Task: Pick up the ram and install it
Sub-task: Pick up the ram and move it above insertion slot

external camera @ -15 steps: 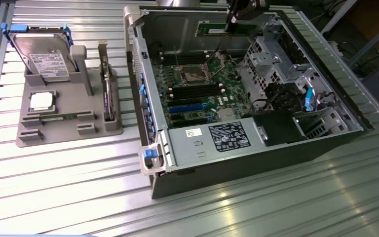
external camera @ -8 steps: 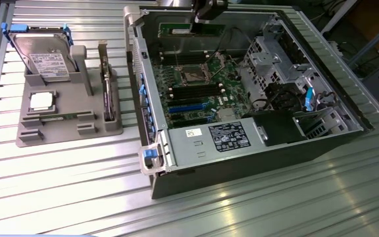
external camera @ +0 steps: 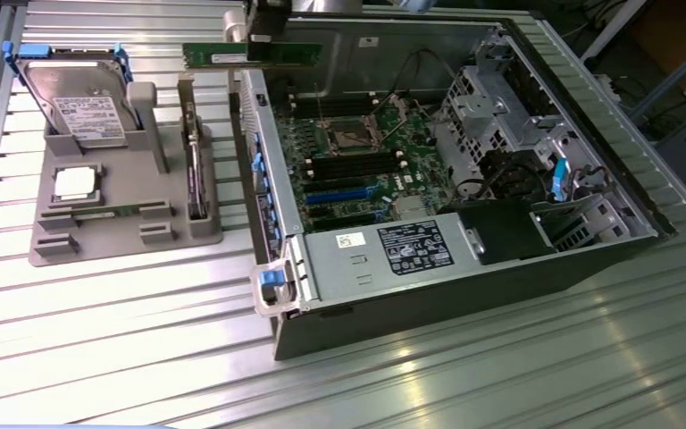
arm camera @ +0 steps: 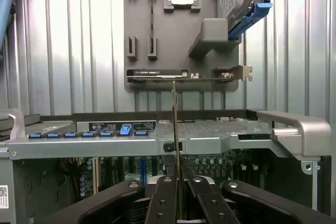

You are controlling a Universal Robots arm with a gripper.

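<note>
Exterior view: the gripper [external camera: 262, 37] holds the ram [external camera: 218, 55] clamped and level in the air over the far rim of the open case [external camera: 379, 304]. It is well apart from the board's slots [external camera: 340, 168] and near the grey holder [external camera: 117, 234].

Wrist view: the fingers [arm camera: 164, 203] pinch the ram [arm camera: 175, 124] edge-on, with the case [arm camera: 157, 139] ahead of it.

The likely risks: so thin a pinch could let the stick twist, and it could clip the wall or miss its slot.

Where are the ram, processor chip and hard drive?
ram [external camera: 215, 55]: exterior view, green end toward the view's left.
processor chip [external camera: 75, 181]: exterior view, middle of silver top.
hard drive [external camera: 86, 111]: exterior view, white label.
</note>
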